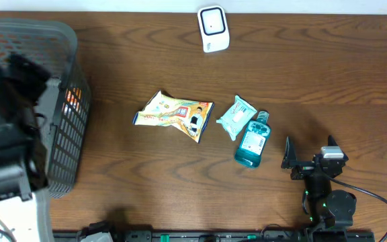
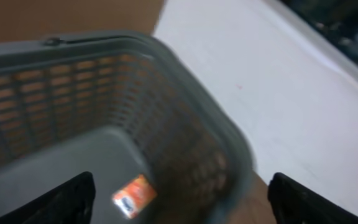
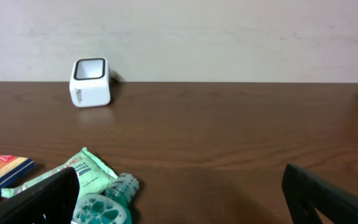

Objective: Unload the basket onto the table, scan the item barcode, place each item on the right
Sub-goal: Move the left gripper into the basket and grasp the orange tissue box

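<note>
Both grippers gape, empty: left gripper (image 2: 180, 190) over the basket (image 2: 185, 81), right gripper (image 3: 179, 193) just beside the bottle (image 1: 252, 142), which lies mid-table touching the wipes (image 1: 236, 115). Risks — the round bottle could roll or slip from the fingers; the wipes may get dragged along; a barcode turned from the scanner (image 1: 213, 29) at the far edge would not read. Around: a snack bag (image 1: 175, 114) left of the wipes; an orange packet (image 2: 133, 196) on the basket floor — nothing stands between bottle and scanner.
</note>
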You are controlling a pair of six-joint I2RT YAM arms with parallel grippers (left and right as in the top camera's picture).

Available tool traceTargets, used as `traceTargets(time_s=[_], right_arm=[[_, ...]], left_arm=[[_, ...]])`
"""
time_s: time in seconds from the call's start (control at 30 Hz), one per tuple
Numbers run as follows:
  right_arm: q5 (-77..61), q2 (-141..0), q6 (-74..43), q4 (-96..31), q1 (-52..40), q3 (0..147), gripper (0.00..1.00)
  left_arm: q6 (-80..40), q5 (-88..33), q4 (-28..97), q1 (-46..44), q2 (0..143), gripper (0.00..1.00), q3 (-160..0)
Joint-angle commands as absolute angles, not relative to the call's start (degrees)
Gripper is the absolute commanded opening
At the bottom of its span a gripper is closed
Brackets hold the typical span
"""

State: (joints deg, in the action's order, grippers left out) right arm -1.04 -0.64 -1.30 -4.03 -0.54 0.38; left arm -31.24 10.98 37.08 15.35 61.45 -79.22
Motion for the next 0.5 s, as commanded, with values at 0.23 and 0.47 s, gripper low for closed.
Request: traceTargets(time_s=[0.23,0.47], right_arm=[[-0.7,-0.4,-2.1,-4.2,-0.3,0.3,0.99],[-0.7,-0.4,-2.1,-4.2,-0.3,0.3,0.99]], left_arm=[[-42.0,-5.6,43.2,31.4,76.4,0.94,-80.1],[-46.2,-14.4,44.8,31.6,87.3,0.98,-80.1]])
